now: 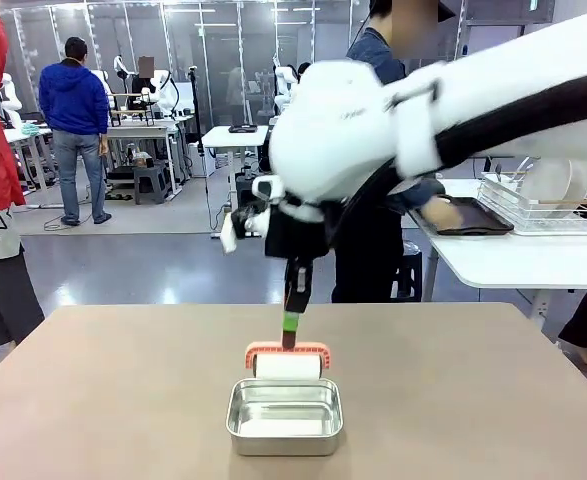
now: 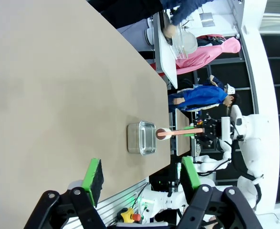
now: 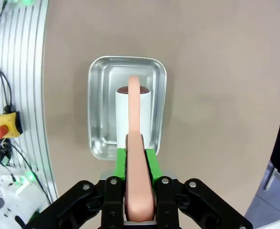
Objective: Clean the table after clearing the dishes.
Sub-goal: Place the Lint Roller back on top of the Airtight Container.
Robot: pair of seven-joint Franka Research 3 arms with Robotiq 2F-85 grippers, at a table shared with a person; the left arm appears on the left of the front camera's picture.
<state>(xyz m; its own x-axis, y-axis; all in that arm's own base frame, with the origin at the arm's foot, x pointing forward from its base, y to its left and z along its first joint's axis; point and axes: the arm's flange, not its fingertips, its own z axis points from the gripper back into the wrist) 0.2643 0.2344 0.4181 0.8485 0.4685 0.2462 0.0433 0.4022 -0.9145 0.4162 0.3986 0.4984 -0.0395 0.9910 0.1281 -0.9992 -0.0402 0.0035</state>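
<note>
The right gripper (image 3: 135, 160) clamps a salmon-handled lint roller (image 1: 288, 364) above the steel pan (image 1: 284, 417) near the table's (image 1: 123, 400) near edge. The left wrist view shows the left gripper (image 2: 141, 177) spread open over bare tabletop. The front view shows the person's hand (image 1: 440, 213) on a dark tray (image 1: 475, 218) on the far white table (image 1: 513, 255).

Bright, even overhead light. The steel pan (image 3: 127, 107) glints at frame centre. The white arm (image 1: 443, 110) blurs across the upper right; wrist views bow at the edges.

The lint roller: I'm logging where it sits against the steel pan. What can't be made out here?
- Front view: the roller hangs at the pan's far rim; contact unclear.
- Right wrist view: the roller covers part of the pan.
- Left wrist view: roller too small; the left gripper stands open.
- Front view: the person's hand is blurred behind the arm.
</note>
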